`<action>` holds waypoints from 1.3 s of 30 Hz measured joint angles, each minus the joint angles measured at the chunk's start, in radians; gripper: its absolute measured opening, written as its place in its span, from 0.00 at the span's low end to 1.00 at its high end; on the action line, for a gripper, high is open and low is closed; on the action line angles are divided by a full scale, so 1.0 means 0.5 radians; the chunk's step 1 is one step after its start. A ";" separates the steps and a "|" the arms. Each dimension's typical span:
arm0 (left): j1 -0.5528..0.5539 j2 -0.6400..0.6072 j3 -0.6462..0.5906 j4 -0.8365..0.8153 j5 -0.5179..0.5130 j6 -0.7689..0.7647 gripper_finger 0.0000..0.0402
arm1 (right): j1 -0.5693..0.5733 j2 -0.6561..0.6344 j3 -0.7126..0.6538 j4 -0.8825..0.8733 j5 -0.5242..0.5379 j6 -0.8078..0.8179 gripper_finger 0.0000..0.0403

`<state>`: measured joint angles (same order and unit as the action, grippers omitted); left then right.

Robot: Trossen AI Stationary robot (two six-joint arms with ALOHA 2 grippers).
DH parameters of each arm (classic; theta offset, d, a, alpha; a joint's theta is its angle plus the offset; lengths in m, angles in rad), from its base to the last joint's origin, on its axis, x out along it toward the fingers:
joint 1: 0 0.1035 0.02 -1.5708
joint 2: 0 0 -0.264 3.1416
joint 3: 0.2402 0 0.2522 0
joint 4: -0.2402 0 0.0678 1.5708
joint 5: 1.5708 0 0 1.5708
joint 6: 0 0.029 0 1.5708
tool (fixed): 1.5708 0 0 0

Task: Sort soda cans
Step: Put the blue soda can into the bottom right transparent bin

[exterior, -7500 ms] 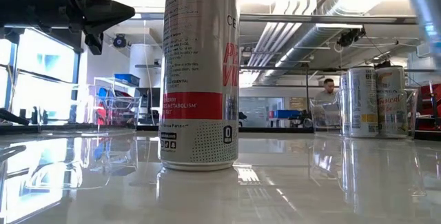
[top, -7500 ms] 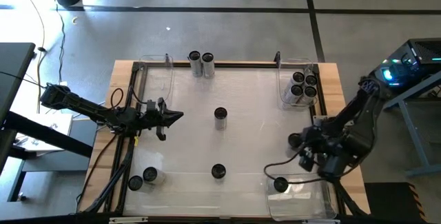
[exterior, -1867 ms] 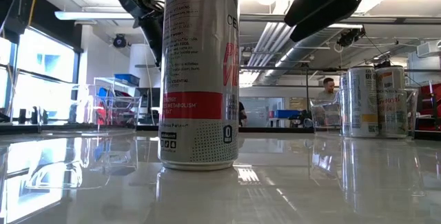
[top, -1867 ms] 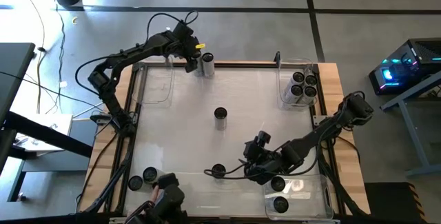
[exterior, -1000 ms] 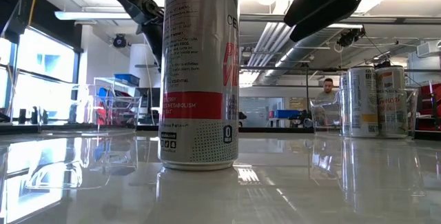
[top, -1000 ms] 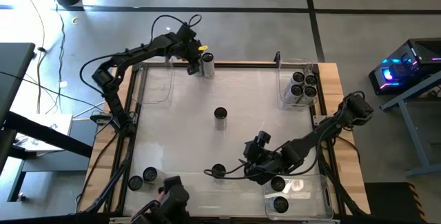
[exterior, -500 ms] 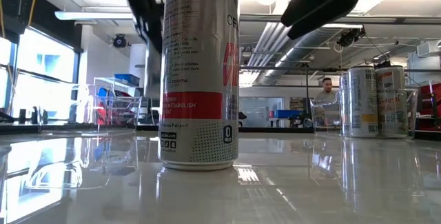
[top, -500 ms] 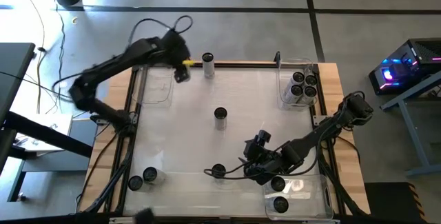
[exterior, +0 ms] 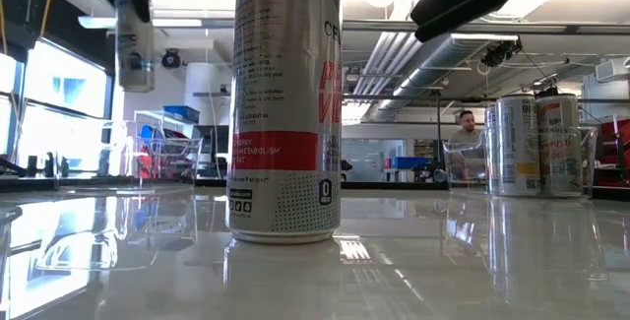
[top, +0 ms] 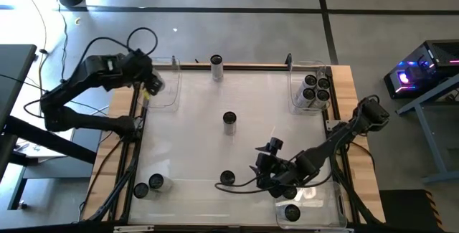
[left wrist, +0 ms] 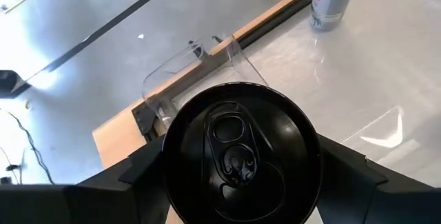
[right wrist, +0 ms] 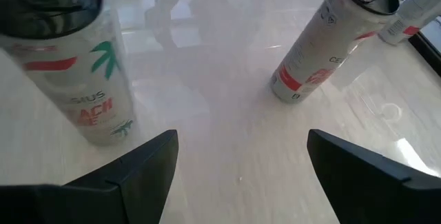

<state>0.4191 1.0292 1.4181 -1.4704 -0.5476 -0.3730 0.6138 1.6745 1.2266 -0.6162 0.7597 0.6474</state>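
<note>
Soda cans stand upright on the table: one at the far edge, one in the middle, one near the front, two at the near left. My left gripper is shut on another can, held in the air over the clear far-left bin. My right gripper hovers open between the front can and the near-right bin, with nothing between its fingers; two cans stand ahead of it. My left gripper pinches the can's side wall just below its top rim, one finger on each side. The fingers come from above, pointing down. The can hangs upright below the gripper, lifted clear of the table and the bin.
The far-right bin holds several cans. The near-right bin holds two cans. The right arm lies across the table's near-right part. A person stands far off in the room.
My left gripper has lifted one can of the pair at the far edge and carried it toward the table's left edge, over the far-left bin; the other can of the pair stays. A person's hand at the near-left edge has left the view.
</note>
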 joint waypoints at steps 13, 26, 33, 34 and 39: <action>-0.461 0.031 -0.001 0.243 0.245 -0.158 0.64 | 0.182 -0.124 0.019 -0.195 0.377 0.038 0.79; -1.261 0.947 0.206 1.075 0.436 0.060 0.64 | 0.668 -0.618 0.022 -0.216 0.754 0.052 0.79; -1.391 1.555 0.777 1.091 0.505 0.433 0.64 | 0.763 -0.668 0.022 -0.216 0.927 0.053 0.79; -1.396 1.626 0.832 1.088 0.517 0.475 0.64 | 0.762 -0.667 0.022 -0.217 0.925 0.059 0.79; -1.381 1.924 0.997 1.106 0.559 0.592 0.64 | 0.750 -0.650 0.021 -0.268 0.835 0.144 0.79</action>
<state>-0.2716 1.9914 1.9169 -0.9176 -0.2682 -0.0769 0.9886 1.3495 1.2370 -0.7503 1.1774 0.7194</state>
